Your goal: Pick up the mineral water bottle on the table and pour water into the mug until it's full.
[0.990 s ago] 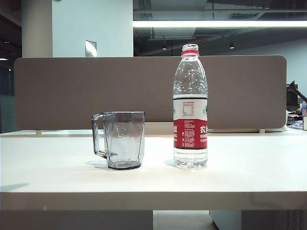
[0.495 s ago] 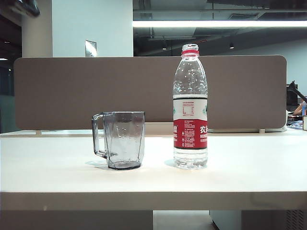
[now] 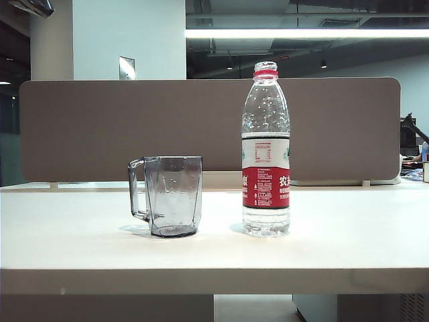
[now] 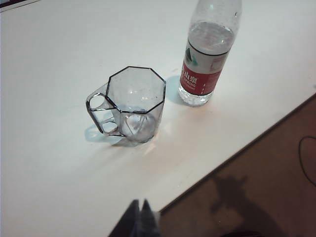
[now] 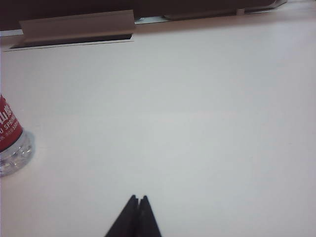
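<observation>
The mineral water bottle [image 3: 266, 149] stands upright on the table [image 3: 348, 248], cap off as far as I can tell, red neck ring showing, label facing the exterior camera. Water [image 3: 266, 220] is visible at the base; above the label the wall is beaded with droplets and I cannot read the level. Nothing touches it. The mug [image 3: 171, 195] sits just beside it, on the left in the exterior view, handle turned away from the bottle, and looks empty. That spacing suits a short tilt from bottle to mug.

Left gripper [image 4: 140, 217]: fingertips pressed together, nothing between them, hanging above the table's front edge and looking down on both the mug [image 4: 131, 104] and the bottle [image 4: 207, 54]. I read this as an approach pose; the jaws must part before any grasp.

Right gripper [image 5: 137, 213]: also closed and empty, low over bare table, the bottle's base [image 5: 12, 143] off to one side and well apart.

Task state, my judgement: not started; bottle not yet grasped.
</observation>
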`<state>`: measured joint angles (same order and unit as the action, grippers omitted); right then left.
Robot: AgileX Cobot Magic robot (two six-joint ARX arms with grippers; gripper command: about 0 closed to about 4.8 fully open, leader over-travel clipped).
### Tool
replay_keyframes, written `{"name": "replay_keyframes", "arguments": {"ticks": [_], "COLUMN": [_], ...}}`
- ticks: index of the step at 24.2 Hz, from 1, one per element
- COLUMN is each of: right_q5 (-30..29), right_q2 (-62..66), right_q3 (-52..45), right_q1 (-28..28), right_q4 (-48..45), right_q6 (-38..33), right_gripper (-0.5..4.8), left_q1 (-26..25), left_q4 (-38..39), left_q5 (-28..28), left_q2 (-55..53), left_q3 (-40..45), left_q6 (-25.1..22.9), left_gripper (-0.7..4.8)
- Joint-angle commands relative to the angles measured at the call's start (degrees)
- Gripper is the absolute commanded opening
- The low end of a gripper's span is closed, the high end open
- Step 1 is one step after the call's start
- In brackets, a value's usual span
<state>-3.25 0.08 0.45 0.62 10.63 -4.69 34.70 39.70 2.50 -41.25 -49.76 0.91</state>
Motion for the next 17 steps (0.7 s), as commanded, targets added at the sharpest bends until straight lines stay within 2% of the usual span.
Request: {"name": "replay_keyframes", "arguments": {"ticks": [1, 8, 9, 10, 12, 14, 17], "right_q5": [-0.1, -0.9, -0.8, -1.1, -3.1, -5.8, -4.9], "right_q2": [-0.1, -0.1, -0.1, -0.1, -0.1, -0.1, -0.1], "right_q3": [-0.4, -0.4, -0.4, -0.4, 0.3, 2.8, 12.4], "right_q1": [0.0, 0.0, 0.0, 0.0, 0.0, 0.0, -0.1], "right_q4": [-0.6, -0.8, -1.5, -3.3, -6.4, -9.0, -10.5], "right_q6": [0.0, 0.0, -2.1, -7.7, -13.8, -17.8, -14.6], "right_gripper": [-0.05, -0.05, -0.05, -0.05, -0.04, -0.04, -0.05], "left_q1": [0.0, 0.0, 0.0, 0.0, 0.0, 0.0, 0.0], "left_q4": [-0.6, -0.6, -0.6, -0.6, -0.6, -0.6, -0.6], "left_q5": [0.1, 0.1, 0.1, 0.1, 0.1, 0.1, 0.1], "left_q2": [0.1, 0.1, 0.1, 0.1, 0.1, 0.1, 0.1], "left_q3": [-0.2, -0.2, -0.2, -0.2, -0.2, -0.2, -0.2], "left_q6": [-0.2, -0.2, -0.2, -0.2, -0.2, -0.2, -0.2], "left_gripper": [-0.05, -0.05, -0.05, -0.05, -0.05, -0.05, -0.05]}}
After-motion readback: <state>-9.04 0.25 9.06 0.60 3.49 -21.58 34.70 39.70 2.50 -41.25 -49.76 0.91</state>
